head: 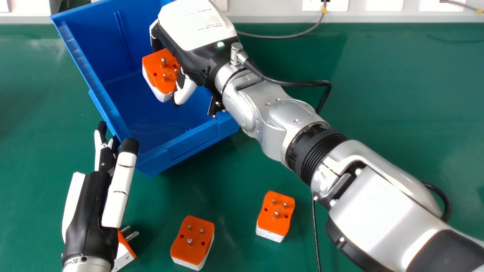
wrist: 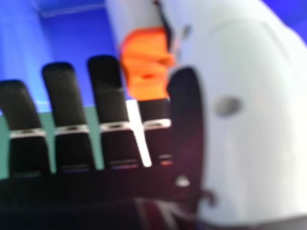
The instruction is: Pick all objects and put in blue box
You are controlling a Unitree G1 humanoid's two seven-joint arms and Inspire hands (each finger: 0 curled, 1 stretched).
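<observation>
My right hand (head: 196, 49) is over the blue box (head: 181, 145), curled round an orange and white plug adapter (head: 160, 71) whose pins face up. In the right hand view the orange adapter (wrist: 146, 64) is pinched between the thumb and fingers of my right hand (wrist: 187, 110). At the box's near left corner, my left hand (head: 94, 196) has straight fingers and holds nothing. A second adapter (head: 123, 253) lies partly hidden beside the left wrist. Two more, a middle adapter (head: 193, 241) and a right adapter (head: 275, 215), lie pins up on the table.
The green table (head: 397, 105) extends right of the box. A grey cable (head: 283, 36) runs along its back edge near the wall, and a thin black cable (head: 315, 234) lies beside the right adapter. My right forearm crosses the table diagonally.
</observation>
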